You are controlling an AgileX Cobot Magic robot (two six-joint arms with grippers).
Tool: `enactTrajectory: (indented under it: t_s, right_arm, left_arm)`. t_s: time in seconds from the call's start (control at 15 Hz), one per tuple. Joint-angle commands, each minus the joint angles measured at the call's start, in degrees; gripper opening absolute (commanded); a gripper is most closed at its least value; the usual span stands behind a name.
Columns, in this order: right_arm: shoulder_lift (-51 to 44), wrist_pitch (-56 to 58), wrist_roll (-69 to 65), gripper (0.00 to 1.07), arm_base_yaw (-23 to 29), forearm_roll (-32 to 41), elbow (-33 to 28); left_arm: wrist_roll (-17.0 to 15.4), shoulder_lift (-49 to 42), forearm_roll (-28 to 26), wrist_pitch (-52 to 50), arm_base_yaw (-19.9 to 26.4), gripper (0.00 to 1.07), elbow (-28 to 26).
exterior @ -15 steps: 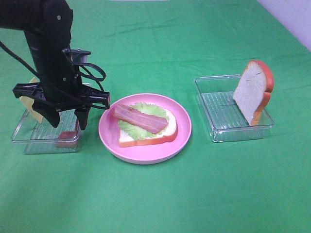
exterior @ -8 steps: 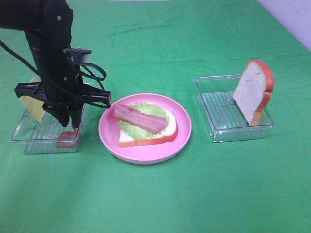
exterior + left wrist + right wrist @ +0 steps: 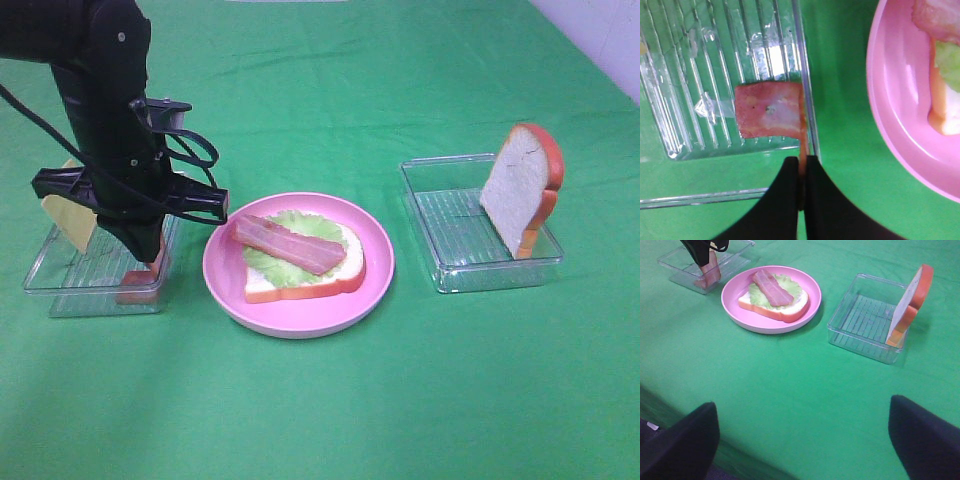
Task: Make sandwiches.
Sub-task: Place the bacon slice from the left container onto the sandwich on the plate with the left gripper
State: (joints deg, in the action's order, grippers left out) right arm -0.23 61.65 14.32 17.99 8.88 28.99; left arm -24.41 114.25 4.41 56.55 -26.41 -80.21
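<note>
Your left gripper [image 3: 801, 167]: jaws clamped on bacon strip [image 3: 767, 116] in clear tray [image 3: 690, 75]. Right gripper [image 3: 802, 405]: jaws wide apart.

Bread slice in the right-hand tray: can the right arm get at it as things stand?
Probably yes. The bread slice stands on edge, leaning on the clear tray's wall, with nothing over or beside it. The right fingers are spread open, with only bare green cloth between.

Left gripper [image 3: 802, 166]: jaws spread wide a second ago, now closed together.
Bacon strip [image 3: 771, 116]: one end now pinched between the jaws.
</note>
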Motion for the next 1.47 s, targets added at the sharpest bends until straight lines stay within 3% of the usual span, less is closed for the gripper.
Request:
enactTrajectory:
  t_s: [0.07, 0.27, 0.4, 0.53, 0.6, 0.93, 1.2, 1.27, 1.47]
  right_arm:
    - [-1.3, -0.3, 0.5, 0.85, -0.2, -0.1, -0.1]
    - [-1.3, -0.3, 0.5, 0.85, -0.2, -0.1, -0.1]
    - [-1.3, -0.3, 0.5, 0.85, -0.2, -0.1, -0.1]
    - [-1.3, -0.3, 0.5, 0.85, -0.2, -0.1, -0.1]
    - [-1.3, -0.3, 0.5, 0.85, -0.2, -0.1, -0.1]
    - [-1.3, -0.3, 0.5, 0.85, -0.2, -0.1, -0.1]
    - [-1.3, -0.3, 0.5, 0.85, -0.2, -0.1, -0.1]
    - [-1.3, -0.3, 0.5, 0.85, -0.2, -0.1, -0.1]
    - [-1.3, -0.3, 0.5, 0.85, -0.2, -0.1, -0.1]
  left_arm:
    - [1.1, -1.5, -1.0, -0.1, 0.2, 0.00, 0.5]
    - [2.6, -7.8, -3.5, 0.6, 0.2, 0.00, -0.9]
    - [6.0, -10.3, -7.2, 0.5, 0.2, 0.00, -2.1]
    - [10.8, -11.7, -13.6, -1.4, 0.2, 0.00, -4.6]
    - [15.9, -11.9, -19.9, -4.4, 0.2, 0.00, -6.2]
    - [30.0, -8.8, -43.6, -10.1, 0.1, 0.00, -6.4]
    - [37.4, -2.3, -54.6, -9.9, 0.1, 0.00, -6.4]
    - [40.7, 1.4, -59.3, -9.7, 0.1, 0.00, -6.4]
    - [46.3, 4.5, -61.1, -9.4, 0.1, 0.00, -6.4]
